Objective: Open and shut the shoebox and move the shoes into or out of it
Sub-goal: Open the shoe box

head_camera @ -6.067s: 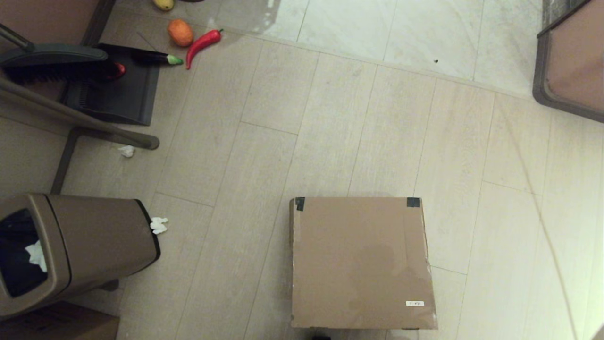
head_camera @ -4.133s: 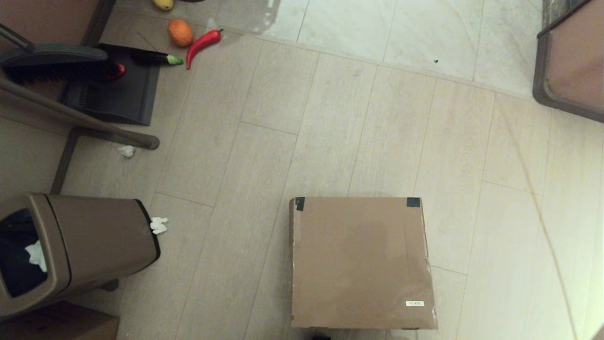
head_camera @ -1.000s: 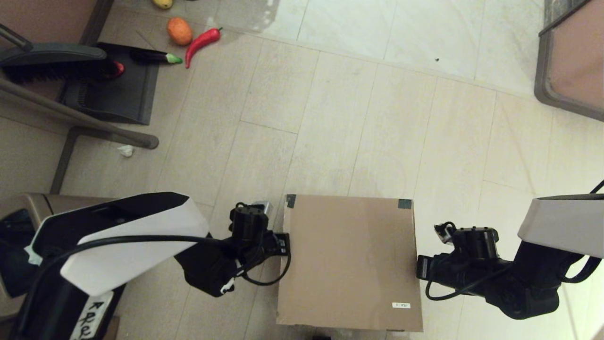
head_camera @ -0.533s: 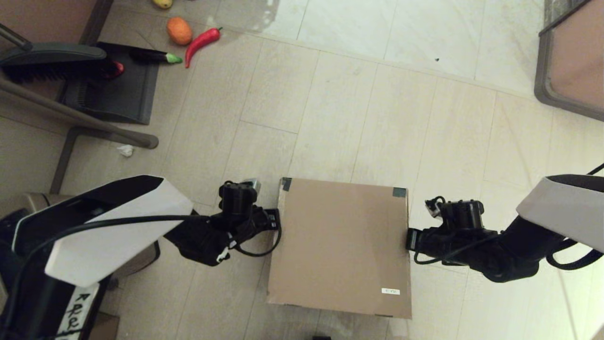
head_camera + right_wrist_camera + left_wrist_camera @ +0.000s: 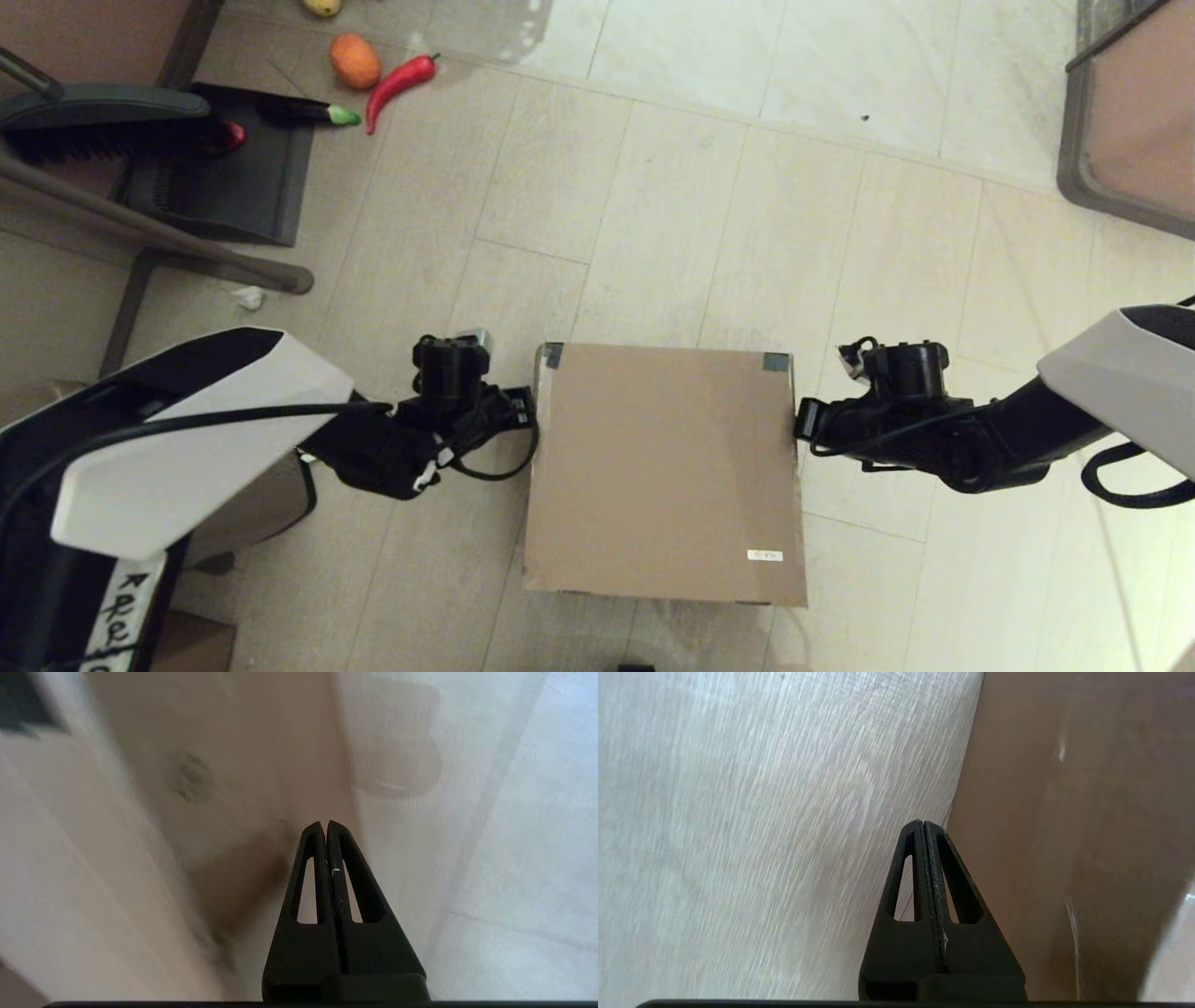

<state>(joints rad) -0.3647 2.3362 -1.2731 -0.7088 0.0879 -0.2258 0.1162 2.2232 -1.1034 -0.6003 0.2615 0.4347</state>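
Plain brown cardboard shoebox (image 5: 665, 467) with black tape corners (image 5: 553, 355), white label (image 5: 765, 555); pale wood-grain floor (image 5: 653, 205).

Shoebox (image 5: 665, 471) lid shut so contents hidden, trash bin (image 5: 252, 504) lower left mostly behind left arm, right wrist view blurred.

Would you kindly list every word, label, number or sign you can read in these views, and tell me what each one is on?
White label on the shoebox lid, near its right front corner: it carries print, but too small to read.
Handwritten black marks with an arrow on a white strip on the left arm: roughly "RRE", not legible with confidence.
Left wrist and right wrist views: no text.
Nothing else carries readable writing.
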